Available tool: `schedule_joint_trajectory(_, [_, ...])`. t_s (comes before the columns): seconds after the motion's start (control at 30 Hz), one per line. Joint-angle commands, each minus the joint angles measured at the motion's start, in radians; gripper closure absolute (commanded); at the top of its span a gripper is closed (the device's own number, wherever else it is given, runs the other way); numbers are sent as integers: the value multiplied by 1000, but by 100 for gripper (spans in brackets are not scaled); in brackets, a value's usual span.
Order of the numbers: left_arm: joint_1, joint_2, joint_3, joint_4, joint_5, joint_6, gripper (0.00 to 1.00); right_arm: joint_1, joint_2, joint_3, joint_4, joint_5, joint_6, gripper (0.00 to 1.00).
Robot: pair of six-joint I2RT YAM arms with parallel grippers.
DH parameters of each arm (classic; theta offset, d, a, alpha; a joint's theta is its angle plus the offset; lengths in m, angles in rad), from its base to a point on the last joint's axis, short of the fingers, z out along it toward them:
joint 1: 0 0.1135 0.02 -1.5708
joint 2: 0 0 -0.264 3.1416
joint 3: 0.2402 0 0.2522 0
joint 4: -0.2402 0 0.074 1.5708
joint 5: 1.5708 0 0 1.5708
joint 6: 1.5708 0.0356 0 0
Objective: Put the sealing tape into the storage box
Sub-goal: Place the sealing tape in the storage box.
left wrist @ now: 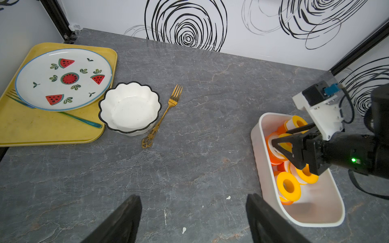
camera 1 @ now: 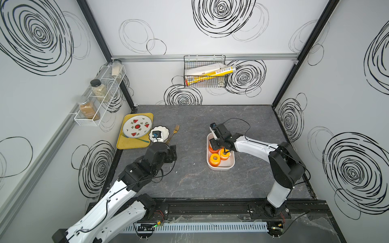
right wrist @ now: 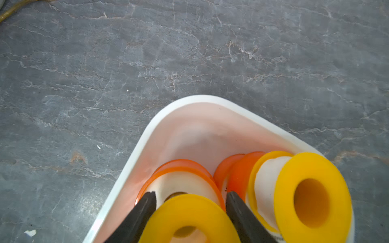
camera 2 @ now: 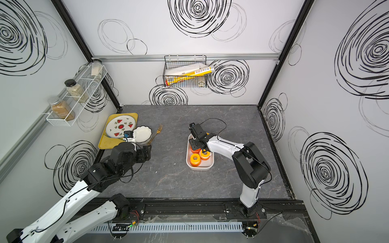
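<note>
Yellow sealing tape spool (right wrist: 189, 210) sits between the tips of our right tool (right wrist: 191, 193), down in the storage box (right wrist: 136, 145), grip unclear; left tool (left wrist: 192, 196) open, empty, at its nine o'clock.

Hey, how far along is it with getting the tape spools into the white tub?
Done: several orange- and yellow-flanged tape spools lie in the white plastic tub. In hand: the right hand is down in the tub, a yellow spool between its fingers. Remaining: no spool shows on the grey table; the open left hand is empty.
</note>
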Motion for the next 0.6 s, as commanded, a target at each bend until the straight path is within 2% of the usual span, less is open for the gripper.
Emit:
schedule_joint_trajectory(0.0, [8, 2, -7, 34, 5, 14, 15, -3, 4, 27, 17, -7, 11, 40])
schedule_joint_trajectory(0.57, [7, 15, -5, 34, 10, 15, 15, -3, -34, 26, 24, -23, 10, 31])
